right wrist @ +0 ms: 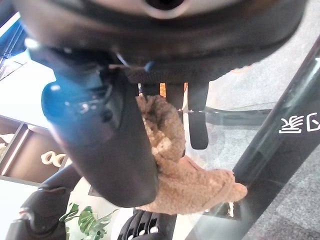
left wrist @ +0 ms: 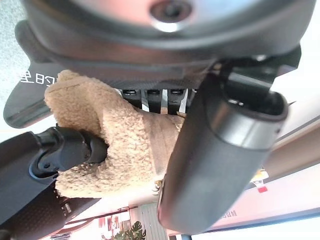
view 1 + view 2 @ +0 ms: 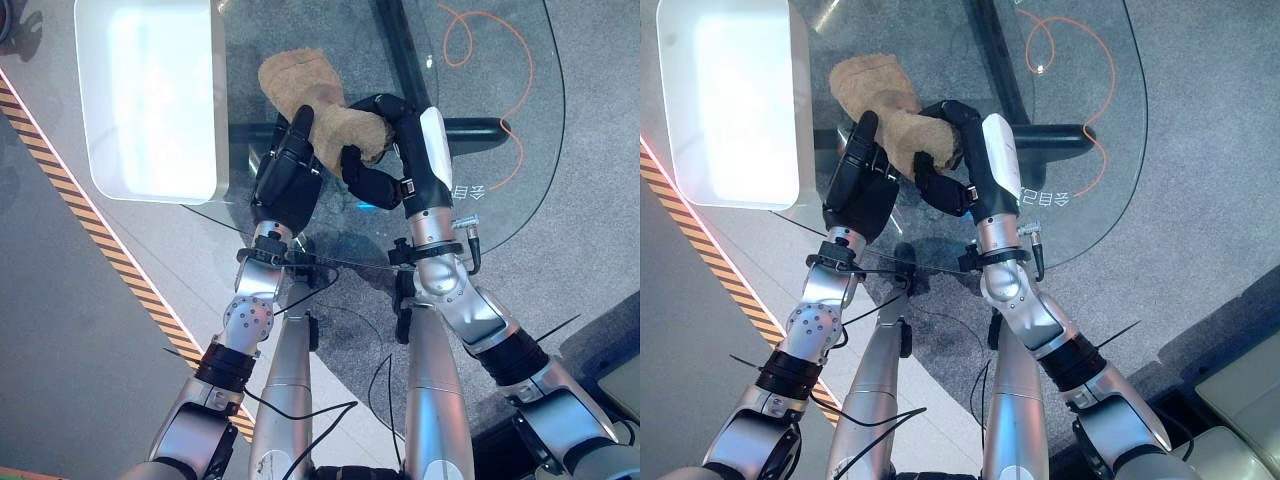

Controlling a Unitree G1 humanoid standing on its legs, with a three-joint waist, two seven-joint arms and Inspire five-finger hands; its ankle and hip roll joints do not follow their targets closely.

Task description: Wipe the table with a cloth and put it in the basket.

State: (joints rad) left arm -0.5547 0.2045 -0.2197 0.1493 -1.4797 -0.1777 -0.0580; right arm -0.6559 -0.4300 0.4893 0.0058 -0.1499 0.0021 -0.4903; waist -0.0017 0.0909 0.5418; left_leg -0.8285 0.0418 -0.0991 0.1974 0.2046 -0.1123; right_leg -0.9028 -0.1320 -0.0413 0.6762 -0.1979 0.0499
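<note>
While both hands sit on the tan fleece cloth (image 3: pixel 325 110) at the near edge of the glass table (image 3: pixel 490 190), the grip is the right hand's alone. The right hand (image 3: pixel 385 140) has its fingers curled over the cloth's near-right end, thumb hooked beneath (the left wrist view shows that thumb pressed into the pile). The left hand (image 3: pixel 288 165) lies against the cloth's left side; its fingers run up along the fabric and its thumb is still open in its own wrist view, so I judge it a touch rather than a pinch.

The cloth's long axis runs from the hands away toward the far left, its free end spread out and held above the glass.

The white basket (image 3: pixel 218 120) stands to the left, its right wall just beside the left hand, with the cloth's free end near that wall but apart from it.

Judgement: the transfer turns on this — the basket lies to the left of the cloth, and the left hand is the nearer one. Wiping progress cannot be judged from the glass.
</note>
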